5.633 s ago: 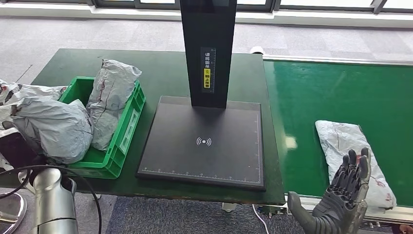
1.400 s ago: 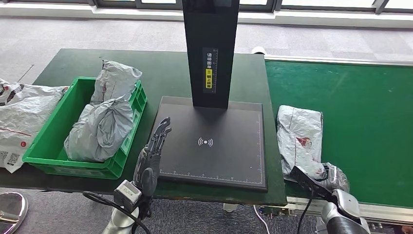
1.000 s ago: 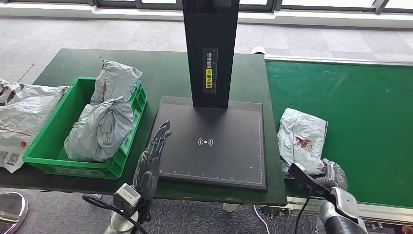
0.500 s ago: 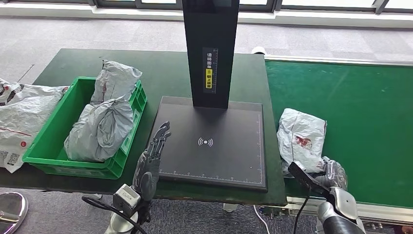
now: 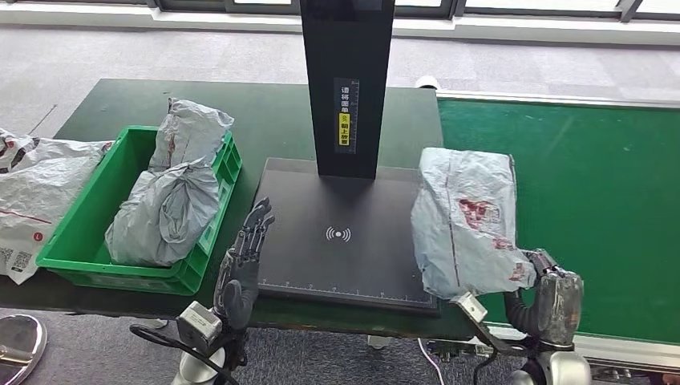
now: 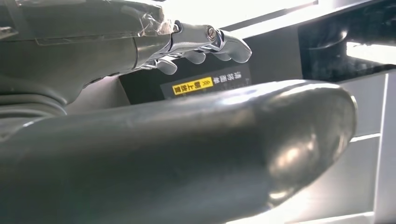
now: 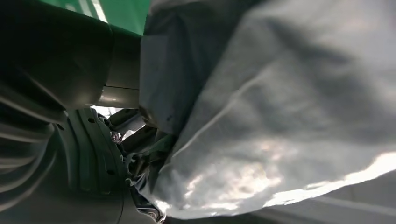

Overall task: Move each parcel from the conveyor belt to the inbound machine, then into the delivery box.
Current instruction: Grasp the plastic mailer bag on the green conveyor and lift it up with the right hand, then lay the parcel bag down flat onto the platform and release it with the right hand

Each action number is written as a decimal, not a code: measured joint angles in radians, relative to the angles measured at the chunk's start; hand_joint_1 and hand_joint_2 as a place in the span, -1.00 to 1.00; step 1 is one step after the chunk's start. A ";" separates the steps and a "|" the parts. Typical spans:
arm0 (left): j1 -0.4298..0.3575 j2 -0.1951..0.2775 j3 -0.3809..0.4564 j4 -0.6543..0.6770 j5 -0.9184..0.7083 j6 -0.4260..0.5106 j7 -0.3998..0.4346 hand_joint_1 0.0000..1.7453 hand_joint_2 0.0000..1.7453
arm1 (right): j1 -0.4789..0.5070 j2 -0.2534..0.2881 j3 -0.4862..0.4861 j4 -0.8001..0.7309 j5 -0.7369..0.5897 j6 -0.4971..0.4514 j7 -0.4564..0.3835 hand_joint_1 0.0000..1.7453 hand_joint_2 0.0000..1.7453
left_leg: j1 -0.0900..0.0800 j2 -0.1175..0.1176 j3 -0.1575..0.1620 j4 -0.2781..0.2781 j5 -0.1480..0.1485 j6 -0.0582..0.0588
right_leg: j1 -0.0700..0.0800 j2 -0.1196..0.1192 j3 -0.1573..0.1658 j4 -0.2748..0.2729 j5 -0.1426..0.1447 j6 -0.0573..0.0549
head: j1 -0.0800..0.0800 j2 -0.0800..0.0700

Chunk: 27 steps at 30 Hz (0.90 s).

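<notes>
My right hand (image 5: 552,295) grips the near end of a grey plastic parcel (image 5: 465,220) with red print. The parcel is lifted off the green conveyor belt (image 5: 593,168) and hangs over the right edge of the black inbound machine's plate (image 5: 337,241). In the right wrist view the parcel (image 7: 280,107) is pressed against the hand (image 7: 93,158). My left hand (image 5: 243,261) is raised at the plate's front left corner, fingers stretched out, holding nothing; the left wrist view shows its fingers (image 6: 205,44) extended. The green delivery box (image 5: 88,265) on the left holds two grey parcels (image 5: 172,200).
The machine's black post (image 5: 346,80) rises behind the plate. More grey parcels (image 5: 32,200) lie left of the box, on the table's left end. The dark green table (image 5: 273,120) extends behind the box and the machine.
My right hand has lifted the parcel off the belt and swung it left, over the machine's right edge. The left hand has moved to the plate's front left corner.
</notes>
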 joint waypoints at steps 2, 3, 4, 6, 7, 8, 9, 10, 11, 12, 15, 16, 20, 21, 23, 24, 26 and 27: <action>0.004 -0.005 0.006 -0.003 0.008 -0.006 -0.003 -1.00 -1.00 | 0.041 0.024 0.044 -0.096 0.017 0.000 0.010 1.00 1.00 | 0.001 0.000 0.000 0.000 0.000 0.000 | 0.000 0.000 0.000 0.000 0.000 0.000 | 0.000 0.000; 0.005 -0.007 0.010 -0.005 0.011 -0.009 -0.003 -1.00 -1.00 | 0.056 0.031 0.063 -0.132 0.020 0.000 0.014 1.00 1.00 | 0.001 0.000 0.000 0.000 0.000 0.000 | 0.000 0.000 0.000 0.000 0.000 0.000 | 0.000 0.000; 0.006 -0.009 0.013 -0.006 0.013 -0.012 -0.004 -1.00 -1.00 | 0.067 0.036 0.080 -0.163 0.022 0.000 0.017 1.00 1.00 | 0.001 0.000 0.000 0.000 0.000 0.000 | 0.000 0.000 0.001 0.000 0.000 0.000 | 0.000 0.000; 0.006 -0.011 0.015 -0.008 0.016 -0.016 -0.004 -1.00 -1.00 | 0.085 0.043 0.108 -0.210 0.025 0.000 0.021 1.00 1.00 | 0.001 0.000 0.000 0.000 0.000 0.000 | 0.000 0.000 0.001 0.000 0.000 0.000 | 0.000 0.000; 0.006 -0.012 0.016 -0.009 0.017 -0.018 -0.004 -1.00 -1.00 | 0.091 0.046 0.119 -0.227 0.024 0.000 0.021 1.00 1.00 | 0.001 0.000 0.000 0.000 0.000 0.000 | 0.000 0.000 0.001 0.000 0.000 0.000 | 0.000 0.000; 0.005 -0.012 0.017 -0.009 0.020 -0.020 -0.004 -1.00 -1.00 | 0.096 0.048 0.130 -0.241 0.021 0.000 0.023 1.00 1.00 | 0.001 0.000 0.001 0.000 0.000 0.000 | 0.000 0.000 0.001 0.000 0.000 0.000 | 0.000 0.000; 0.005 -0.013 0.019 -0.009 0.023 -0.023 -0.004 -1.00 -1.00 | 0.100 0.050 0.140 -0.251 0.016 0.000 0.025 1.00 1.00 | 0.001 0.000 0.001 0.001 0.000 0.000 | 0.000 0.000 0.001 0.000 0.000 0.000 | 0.000 0.000; 0.003 -0.013 0.021 -0.009 0.026 -0.027 -0.004 -1.00 -1.00 | 0.103 0.051 0.153 -0.257 0.010 0.001 0.030 1.00 1.00 | 0.001 0.000 0.001 0.001 0.000 0.000 | 0.000 0.000 0.001 0.000 0.000 0.000 | 0.000 0.000; 0.002 -0.013 0.024 -0.008 0.029 -0.029 -0.004 -1.00 -1.00 | 0.105 0.052 0.167 -0.261 0.004 0.001 0.037 1.00 1.00 | 0.001 0.000 0.001 0.001 0.000 0.000 | 0.000 0.000 0.001 0.000 0.000 0.000 | 0.000 0.000; 0.000 -0.014 0.026 -0.007 0.032 -0.032 -0.004 -1.00 -1.00 | 0.107 0.052 0.184 -0.263 -0.002 0.001 0.047 1.00 1.00 | 0.001 0.000 0.001 0.001 0.000 0.000 | 0.000 0.000 0.001 0.000 0.001 0.000 | 0.000 0.000; -0.009 -0.016 0.030 0.000 0.039 -0.040 -0.003 -1.00 -1.00 | 0.106 0.050 0.250 -0.258 -0.022 0.003 0.091 1.00 1.00 | 0.001 0.000 0.001 0.001 0.000 0.000 | 0.000 0.000 0.001 0.000 0.001 0.000 | 0.000 0.000; -0.014 -0.017 0.030 0.005 0.041 -0.042 -0.003 -1.00 -1.00 | 0.103 0.049 0.277 -0.249 -0.034 0.005 0.106 1.00 1.00 | 0.001 0.000 0.001 0.001 0.000 0.000 | 0.000 0.000 0.001 0.000 0.001 0.000 | 0.000 0.000; -0.034 -0.021 0.030 0.037 0.050 -0.053 -0.003 -1.00 -1.00 | 0.050 0.046 0.362 -0.141 -0.120 0.034 0.129 1.00 1.00 | 0.001 0.002 0.002 0.000 0.001 0.000 | 0.001 0.002 0.001 0.000 0.001 0.000 | 0.000 0.000; -0.041 -0.023 0.030 0.046 0.053 -0.055 -0.003 -1.00 -1.00 | 0.024 0.047 0.370 -0.096 -0.145 0.042 0.125 1.00 1.00 | 0.002 0.002 0.002 0.000 0.001 0.000 | 0.001 0.002 0.001 0.000 0.001 -0.001 | 0.000 0.000; -0.053 -0.026 0.030 0.060 0.059 -0.056 -0.003 -1.00 -1.00 | -0.032 0.051 0.375 0.013 -0.193 0.049 0.104 1.00 1.00 | 0.002 0.003 0.002 0.000 0.002 0.000 | 0.001 0.002 0.001 0.000 0.002 -0.001 | 0.000 0.000; -0.058 -0.027 0.030 0.066 0.062 -0.056 -0.003 -1.00 -1.00 | -0.062 0.053 0.375 0.073 -0.215 0.050 0.089 1.00 1.00 | 0.002 0.003 0.002 0.001 0.002 0.000 | 0.000 0.002 0.001 0.000 0.002 -0.001 | 0.000 0.000; -0.065 -0.030 0.030 0.076 0.065 -0.056 -0.003 -1.00 -1.00 | -0.111 0.056 0.374 0.181 -0.248 0.048 0.063 1.00 1.00 | 0.002 0.003 0.002 0.001 0.003 0.000 | 0.000 0.002 0.001 0.000 0.003 -0.001 | 0.000 0.000; -0.067 -0.031 0.030 0.080 0.066 -0.056 -0.003 -1.00 -1.00 | -0.129 0.058 0.373 0.223 -0.256 0.048 0.055 1.00 1.00 | 0.002 0.003 0.002 0.001 0.003 0.000 | 0.000 0.002 0.001 0.000 0.003 0.000 | 0.000 0.000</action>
